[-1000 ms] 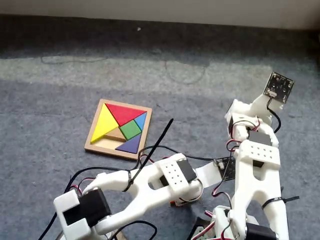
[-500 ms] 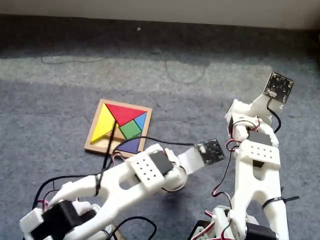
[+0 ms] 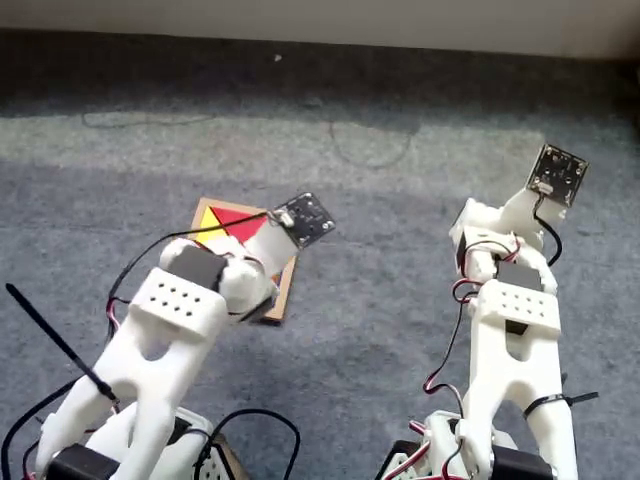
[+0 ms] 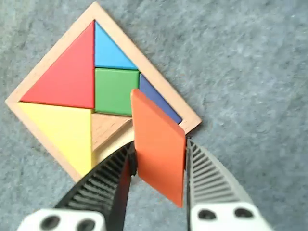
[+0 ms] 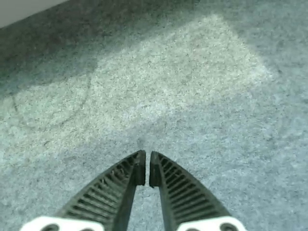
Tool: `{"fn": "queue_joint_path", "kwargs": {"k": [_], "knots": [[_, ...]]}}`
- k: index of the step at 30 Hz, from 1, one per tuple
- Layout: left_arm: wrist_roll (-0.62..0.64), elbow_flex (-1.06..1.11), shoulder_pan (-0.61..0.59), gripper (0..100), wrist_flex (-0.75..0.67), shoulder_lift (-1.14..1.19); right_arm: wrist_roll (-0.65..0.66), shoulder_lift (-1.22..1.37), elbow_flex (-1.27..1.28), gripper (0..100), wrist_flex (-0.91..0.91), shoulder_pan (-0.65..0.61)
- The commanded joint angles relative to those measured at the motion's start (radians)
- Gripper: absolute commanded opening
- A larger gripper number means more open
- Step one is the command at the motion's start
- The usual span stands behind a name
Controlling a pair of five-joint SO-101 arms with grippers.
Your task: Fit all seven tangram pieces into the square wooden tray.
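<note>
Over the tray [image 4: 191,121], left of table centre, my left fingers [image 4: 110,175] are clamped on the orange piece [image 4: 156,130]. Placement is in hand: next, turn it to match the bare gap [image 4: 108,127] and lower. Right fingers [image 5: 120,187] are together, well to the right.

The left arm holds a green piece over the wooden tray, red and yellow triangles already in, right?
No: the piece in the left gripper is orange, not green, per the left wrist view. It is over the wooden tray, with the red triangle and yellow triangle already in.
</note>
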Motion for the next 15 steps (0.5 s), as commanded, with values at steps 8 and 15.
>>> {"fn": "queue_joint_path", "kwargs": {"k": [8,15], "knots": [[-0.681,-0.005,-0.240,6,-0.014,-0.030,-0.003,-0.036,-0.007,3.2,-0.025,-0.019],[-0.712,0.059,-0.237,6,-0.181,0.022,-0.003,-0.036,-0.007,3.2,-0.025,-0.033]]}}
